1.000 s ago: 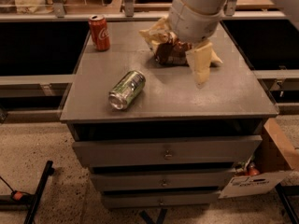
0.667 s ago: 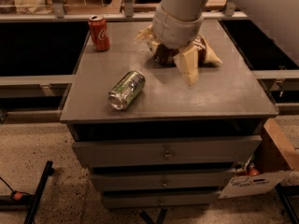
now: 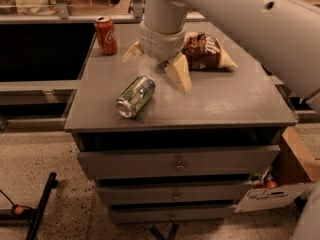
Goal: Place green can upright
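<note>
Nearest the front edge of the grey cabinet top (image 3: pixel 235 104), the green can (image 3: pixel 135 96) lies on its side, silver end facing forward-left. Just behind it, the gripper (image 3: pixel 155 62) hangs over the surface, pale fingers (image 3: pixel 178 73) spread wide and holding nothing. Farther back there's a brown snack bag (image 3: pixel 205 51) to the right and an upright orange-red soda can (image 3: pixel 106 35) in the left corner.

Green can (image 3: pixel 135 96) lies on its side near the tool (image 3: pixel 156 64).
</note>
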### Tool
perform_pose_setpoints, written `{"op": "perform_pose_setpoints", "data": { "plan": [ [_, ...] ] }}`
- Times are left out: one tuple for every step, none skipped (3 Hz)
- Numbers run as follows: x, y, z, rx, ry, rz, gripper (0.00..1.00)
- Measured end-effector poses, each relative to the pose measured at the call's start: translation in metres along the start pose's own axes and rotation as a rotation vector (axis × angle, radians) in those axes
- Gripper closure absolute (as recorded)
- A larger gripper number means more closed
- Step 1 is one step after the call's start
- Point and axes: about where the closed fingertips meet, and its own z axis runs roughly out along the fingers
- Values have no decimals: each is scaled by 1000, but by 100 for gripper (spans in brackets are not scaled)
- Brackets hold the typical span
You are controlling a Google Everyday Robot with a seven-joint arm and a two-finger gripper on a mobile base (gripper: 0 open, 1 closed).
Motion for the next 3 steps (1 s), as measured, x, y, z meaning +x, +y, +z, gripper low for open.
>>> {"op": "perform_pose_setpoints", "data": {
  "plan": [
    [-2,-16,17,-22,15,-61,0],
    [-8,-28,34,-41,23,-122,0],
    [-15,-35,50,-61,16,-146,0]
  ]
}}
